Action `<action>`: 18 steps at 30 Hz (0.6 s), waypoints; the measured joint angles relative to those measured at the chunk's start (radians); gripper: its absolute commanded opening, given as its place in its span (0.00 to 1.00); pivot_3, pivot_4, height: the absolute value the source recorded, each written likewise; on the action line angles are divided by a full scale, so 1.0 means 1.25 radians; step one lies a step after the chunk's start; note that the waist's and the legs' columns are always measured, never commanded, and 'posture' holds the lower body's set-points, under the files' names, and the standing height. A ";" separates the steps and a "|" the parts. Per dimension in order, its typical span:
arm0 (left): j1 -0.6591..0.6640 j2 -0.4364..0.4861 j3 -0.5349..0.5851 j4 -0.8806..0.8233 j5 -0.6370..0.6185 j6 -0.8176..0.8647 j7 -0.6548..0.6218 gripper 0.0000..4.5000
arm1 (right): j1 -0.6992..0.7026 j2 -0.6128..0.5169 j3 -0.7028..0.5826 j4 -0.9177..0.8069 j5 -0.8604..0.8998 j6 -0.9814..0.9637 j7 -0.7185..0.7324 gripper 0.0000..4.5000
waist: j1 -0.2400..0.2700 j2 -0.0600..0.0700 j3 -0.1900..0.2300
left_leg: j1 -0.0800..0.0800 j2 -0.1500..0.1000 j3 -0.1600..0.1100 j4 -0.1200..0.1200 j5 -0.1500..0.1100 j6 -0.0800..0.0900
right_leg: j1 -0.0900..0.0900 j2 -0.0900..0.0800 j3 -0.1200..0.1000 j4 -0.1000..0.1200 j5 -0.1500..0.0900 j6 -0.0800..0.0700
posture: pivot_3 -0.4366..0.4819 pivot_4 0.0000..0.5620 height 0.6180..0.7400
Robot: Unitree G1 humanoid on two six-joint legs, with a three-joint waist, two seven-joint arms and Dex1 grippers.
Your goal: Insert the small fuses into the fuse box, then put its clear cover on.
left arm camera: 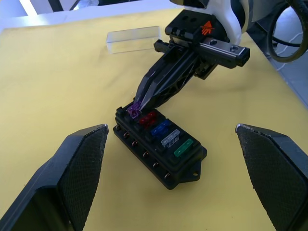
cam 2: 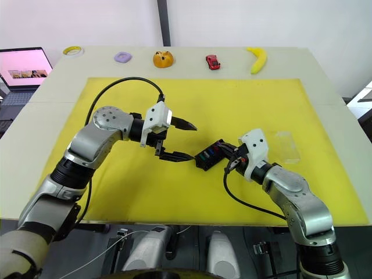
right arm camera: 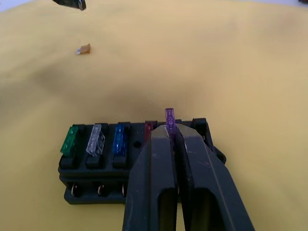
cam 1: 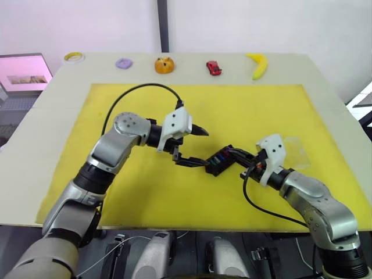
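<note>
Yellow mat (cam 1: 145,192) covers most of the table (cam 1: 52,104), and the fuse box (left arm camera: 161,147) sits on it roughly in the middle, a bit toward the robot's right. Four fuses are already seated in one row: a green fuse (left arm camera: 183,147), a clear grey fuse (left arm camera: 170,138), a blue fuse (left arm camera: 160,129) and a red fuse (left arm camera: 147,119).

Right claw (right arm camera: 169,129) is pinched tight on a purple fuse (right arm camera: 169,117), holding it upright right at the end slot of the box, next to the red one. Can't tell whether it's actually in the slot or just touching the top.

Left claw (cam 1: 190,145) is spread wide, one finger pointing out over the mat and the lower one reaching down near the left end of the box, with nothing in it. From its wrist camera the box sits between its two fingers (left arm camera: 77,168), well apart from both.

One more olive-brown fuse (right arm camera: 83,49) is lying loose on the mat, away from the box.

Clear cover (cam 2: 287,146) is lying flat on the mat off to the robot's right, beyond the right arm, apart from the box.

Along the far edge of the table are a tape roll (cam 1: 74,57), a purple thing (cam 1: 123,63), an orange pumpkin-ish toy (cam 1: 165,65), a red toy car (cam 1: 214,68) and a banana (cam 1: 259,65). A laptop (cam 2: 23,67) sits off the far left corner.
</note>
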 measured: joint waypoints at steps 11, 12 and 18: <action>0.000 -0.003 0.002 0.000 0.001 0.000 0.001 0.99 | 0.027 0.006 0.001 -0.001 -0.029 -0.041 0.000 0.00 | 0.002 0.000 0.000 | 0.001 0.000 0.000 0.000 0.000 0.000 | 0.000 0.000 0.000 0.000 0.000 0.000 | 0.48 0.27 0.96; 0.000 -0.003 0.002 0.000 0.001 0.000 0.001 0.99 | 0.031 0.005 0.004 -0.001 -0.038 -0.051 0.001 0.00 | 0.002 0.000 0.000 | 0.001 0.000 0.000 0.000 0.000 0.000 | 0.000 0.000 0.000 0.000 0.000 0.000 | 0.48 0.27 0.96; 0.000 -0.004 0.004 0.000 0.001 0.000 0.001 0.99 | 0.036 0.004 0.010 -0.002 -0.059 -0.070 0.006 0.00 | 0.001 0.000 0.000 | 0.001 0.000 0.000 0.000 0.000 0.000 | 0.001 0.000 0.000 0.000 0.000 0.000 | 0.48 0.27 0.96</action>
